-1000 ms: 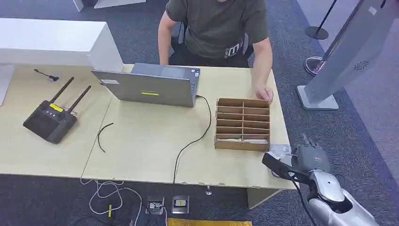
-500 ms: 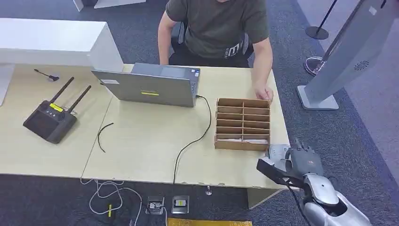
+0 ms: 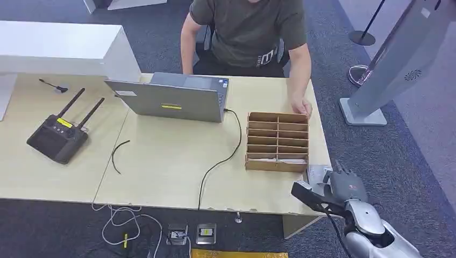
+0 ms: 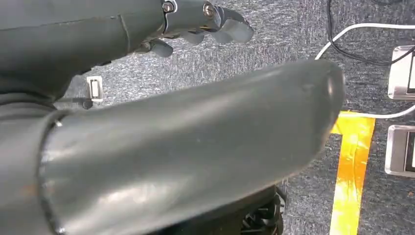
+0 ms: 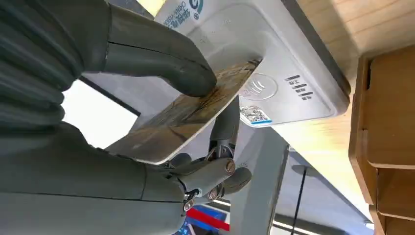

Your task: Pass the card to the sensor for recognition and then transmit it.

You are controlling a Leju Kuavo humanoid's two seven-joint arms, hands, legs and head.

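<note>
My right hand (image 3: 341,189) hovers at the table's near right corner, just over the white card reader (image 3: 318,173). In the right wrist view its thumb and fingers pinch a brownish patterned card (image 5: 195,110), held flat close above the reader (image 5: 279,58) near its contactless symbol. I cannot tell whether card and reader touch. My left hand (image 4: 186,147) hangs over the carpet and holds nothing, its fingers (image 4: 215,22) loosely bent.
A cardboard slot organizer (image 3: 278,141) stands just beyond the reader. A person (image 3: 247,32) sits across the table, one hand (image 3: 302,107) at the organizer's far corner. A laptop (image 3: 172,99), its cable (image 3: 220,161) and a black antenna controller (image 3: 56,137) lie further left.
My right hand has shifted slightly left and nearer to me along the table corner, carrying the card over the reader. The person and the other objects have stayed put.
</note>
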